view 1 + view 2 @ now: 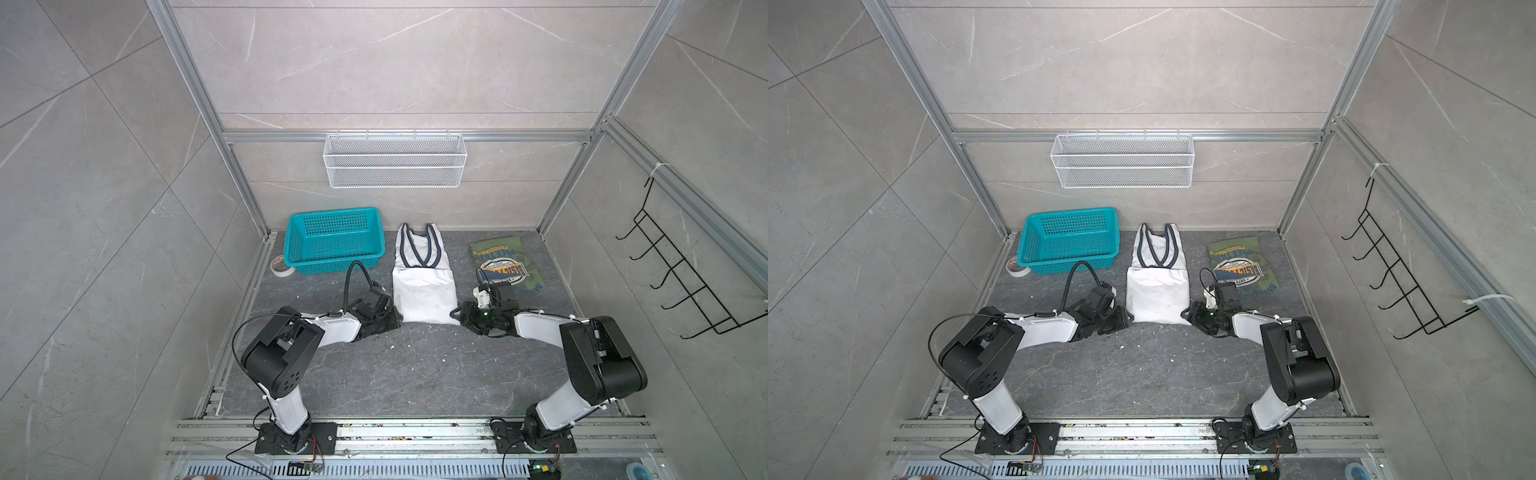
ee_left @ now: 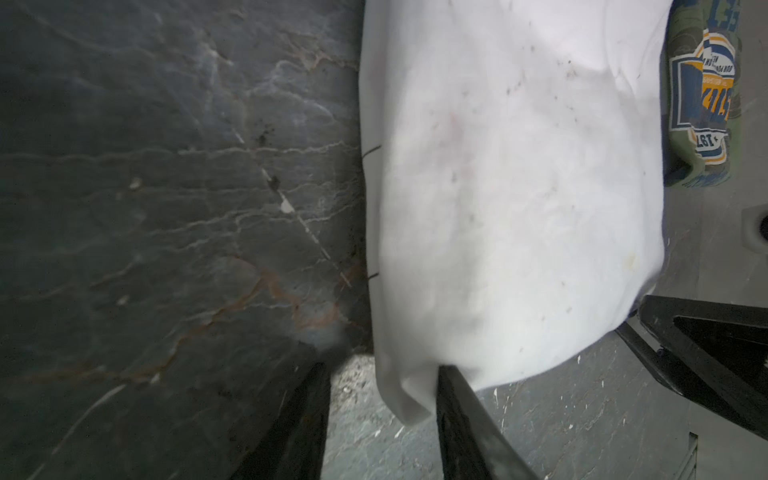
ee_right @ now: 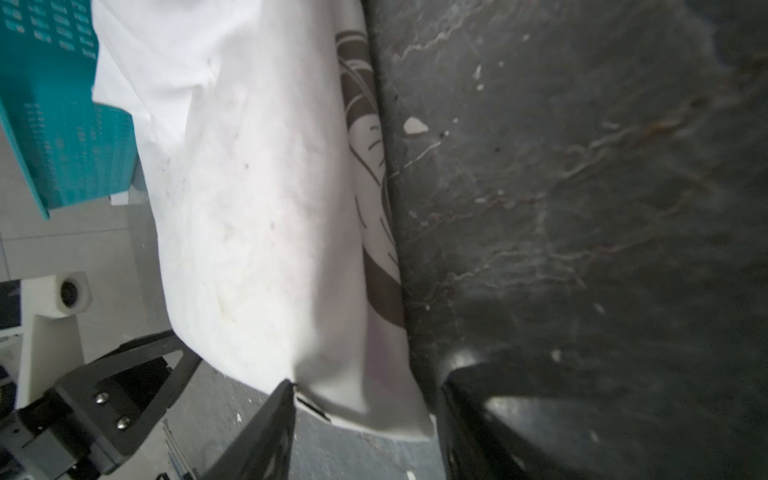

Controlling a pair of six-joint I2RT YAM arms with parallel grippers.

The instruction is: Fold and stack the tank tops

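Note:
The white tank top lies folded lengthwise in the middle of the table, with its navy-trimmed straps toward the back wall. My left gripper is at its near left corner. The jaws stand apart with that corner between them, and a gap shows beside the cloth. My right gripper straddles the near right corner the same way, jaws apart and the cloth not pinched. The olive green tank top lies folded at the back right, graphic up.
A teal plastic basket stands at the back left, with a tape roll beside it. A white wire basket hangs on the back wall. A black hook rack hangs on the right wall.

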